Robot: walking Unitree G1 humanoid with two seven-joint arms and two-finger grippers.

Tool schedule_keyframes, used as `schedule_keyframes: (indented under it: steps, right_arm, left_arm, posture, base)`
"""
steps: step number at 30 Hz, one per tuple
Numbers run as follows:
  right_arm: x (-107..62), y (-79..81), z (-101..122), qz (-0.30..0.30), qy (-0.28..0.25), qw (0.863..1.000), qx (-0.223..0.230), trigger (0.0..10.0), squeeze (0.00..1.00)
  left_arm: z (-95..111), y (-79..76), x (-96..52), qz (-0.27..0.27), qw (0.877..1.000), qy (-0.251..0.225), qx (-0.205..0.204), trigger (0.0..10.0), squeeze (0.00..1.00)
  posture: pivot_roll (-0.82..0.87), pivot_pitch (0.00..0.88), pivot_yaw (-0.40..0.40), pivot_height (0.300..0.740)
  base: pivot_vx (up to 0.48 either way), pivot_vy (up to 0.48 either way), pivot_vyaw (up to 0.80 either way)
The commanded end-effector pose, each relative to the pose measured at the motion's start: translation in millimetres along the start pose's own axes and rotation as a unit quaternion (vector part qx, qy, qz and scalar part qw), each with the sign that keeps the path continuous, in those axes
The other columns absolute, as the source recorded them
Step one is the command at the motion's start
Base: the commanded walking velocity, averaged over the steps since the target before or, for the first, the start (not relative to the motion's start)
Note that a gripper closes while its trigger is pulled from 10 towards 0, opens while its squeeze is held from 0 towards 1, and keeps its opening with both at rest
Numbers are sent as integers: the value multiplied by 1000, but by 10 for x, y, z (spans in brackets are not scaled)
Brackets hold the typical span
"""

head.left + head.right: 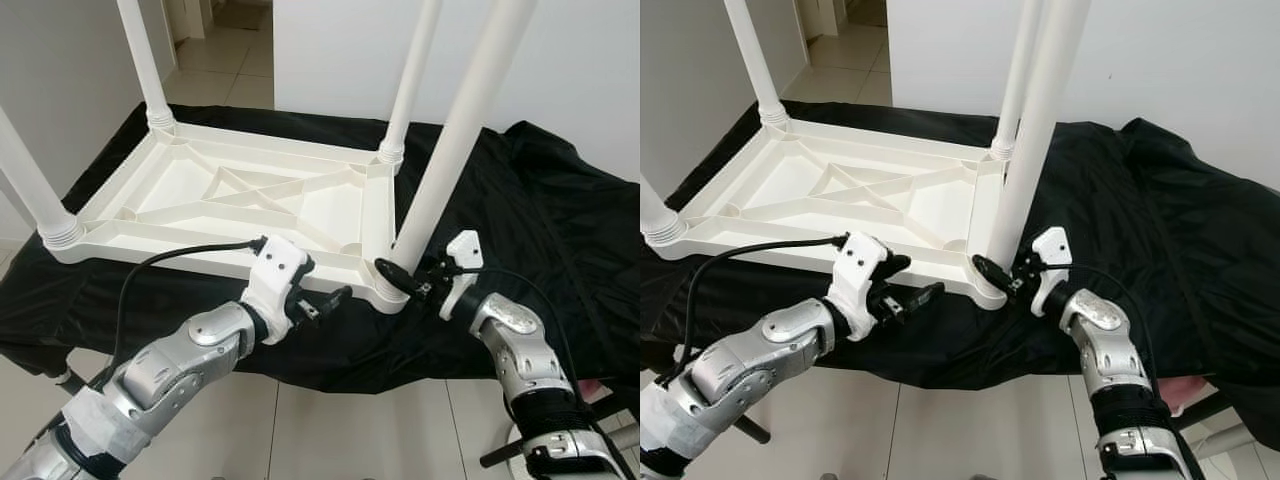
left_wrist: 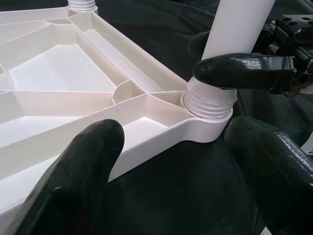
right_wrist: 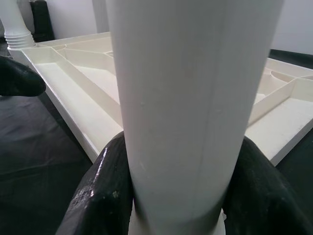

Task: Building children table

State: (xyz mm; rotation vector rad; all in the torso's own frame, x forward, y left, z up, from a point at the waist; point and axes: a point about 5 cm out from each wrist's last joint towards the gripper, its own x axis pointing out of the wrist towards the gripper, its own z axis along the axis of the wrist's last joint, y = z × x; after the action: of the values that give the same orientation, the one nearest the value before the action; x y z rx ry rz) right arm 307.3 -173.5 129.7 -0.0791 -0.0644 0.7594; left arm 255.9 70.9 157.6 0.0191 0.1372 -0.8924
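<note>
Children's table [image 1: 250, 195], white plastic, lies upside down on a black cloth [image 1: 540, 230] with its ribbed underside facing up and four white legs standing upward from the corner sockets. Nearest leg [image 1: 455, 150] sits in the near right corner socket, its threaded collar [image 2: 209, 100] visible at the base. Right gripper [image 1: 400, 277] is at that corner, low on the leg, its two black fingers [image 3: 105, 188] clenched around the leg on opposite sides. Left gripper [image 1: 325, 303] hovers beside the table's near edge, just short of the same corner, fingers [image 2: 73, 181] released and spread, touching nothing. Pale tiled floor [image 1: 330, 430] shows below the cloth's edge
</note>
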Motion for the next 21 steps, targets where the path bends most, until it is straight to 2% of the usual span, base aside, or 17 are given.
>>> schedule_keyframes:
  steps: [1, 4, 10, 12, 16, 17, 18, 20, 21]
  right_arm:
    - [-10, 91, -137, -3, 15, 1000, 20, 9804, 0]
    - [9, 143, -126, -13, 7, 1000, 23, 10000, 0]
    - [86, 358, -71, -64, -1, 998, 15, 10000, 0]
    - [125, 458, -37, -89, -11, 996, 28, 10000, 0]
    - [175, 552, -7, -124, -20, 991, 46, 10000, 0]
    - [218, 601, 2, -169, -25, 984, 60, 10000, 0]
    - [218, 601, 2, -169, -25, 984, 60, 10000, 0]
    - [262, 651, 14, -256, -27, 963, 76, 10000, 0]
    - [258, 654, 11, -308, -25, 947, 85, 10000, 0]
  left_arm:
    - [-30, -172, -42, -178, 984, 5, 11, 10000, 0]
    - [-27, -166, -40, -178, 984, 4, 12, 10000, 0]
    - [-30, -168, -21, -183, 983, 3, 13, 10000, 0]
    - [-27, -161, -18, -184, 983, 3, 12, 10000, 0]
    - [-39, -143, -13, -183, 983, 4, 13, 10000, 0]
    - [-56, -129, -4, -182, 983, 6, 14, 10000, 0]
    - [-56, -129, -4, -182, 983, 6, 14, 10000, 0]
    - [-71, -101, 12, -179, 984, 7, 17, 10000, 0]
    - [-67, -85, 16, -178, 984, 7, 18, 10000, 0]
  posture:
    - [-7, 0, -34, 740]
    - [-13, 0, -30, 740]
    - [-22, 0, -26, 740]
    - [-27, 0, -24, 740]
    - [-34, 0, -19, 740]
    - [-42, 0, -18, 740]
    - [-42, 0, -18, 740]
    - [-45, 0, -19, 740]
    - [-46, 0, -17, 740]
  base:
    - [0, 0, 0]
    - [0, 0, 0]
    - [0, 0, 0]
    - [0, 0, 0]
    - [0, 0, 0]
    - [0, 0, 0]
    - [0, 0, 0]
    - [0, 0, 0]
    - [0, 0, 0]
